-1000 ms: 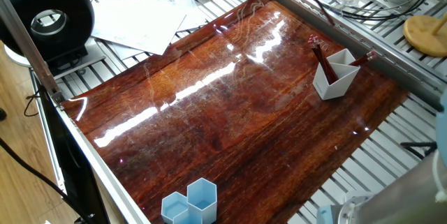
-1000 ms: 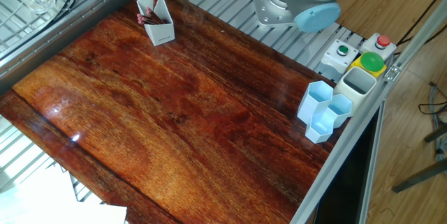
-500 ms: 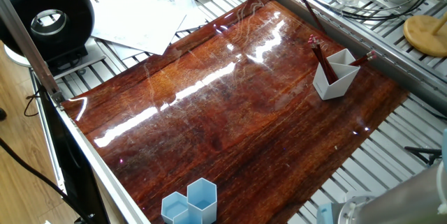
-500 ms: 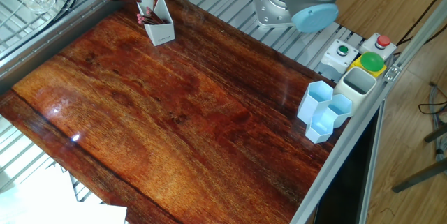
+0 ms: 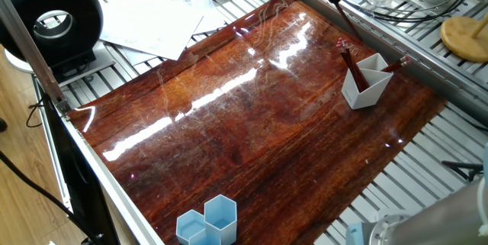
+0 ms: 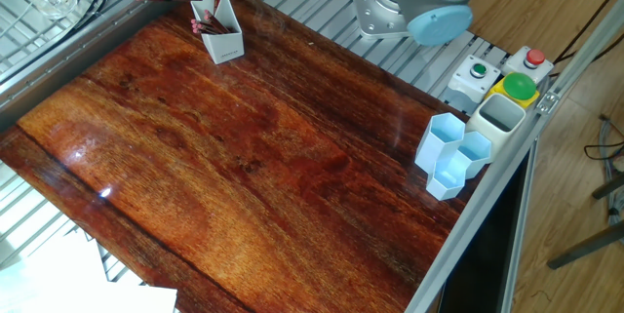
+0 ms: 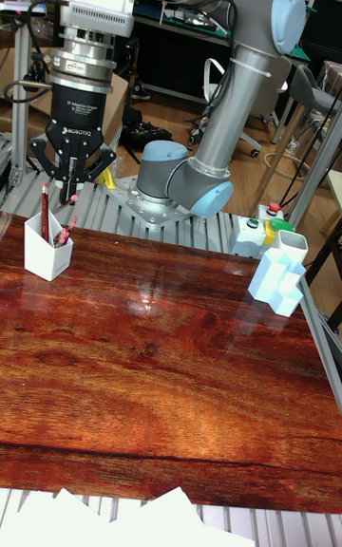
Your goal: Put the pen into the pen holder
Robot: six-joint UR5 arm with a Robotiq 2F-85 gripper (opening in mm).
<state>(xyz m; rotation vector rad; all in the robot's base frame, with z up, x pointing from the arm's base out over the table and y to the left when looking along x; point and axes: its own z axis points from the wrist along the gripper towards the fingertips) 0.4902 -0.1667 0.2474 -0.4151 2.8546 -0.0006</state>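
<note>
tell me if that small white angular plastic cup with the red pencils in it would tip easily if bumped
Probably yes. The small white angular plastic cup looks thin-walled and light, so it would likely slide on the glossy wooden tabletop first. The red pencils stick well above its rim, leaning, so a knock up high would likely topple it.
</note>
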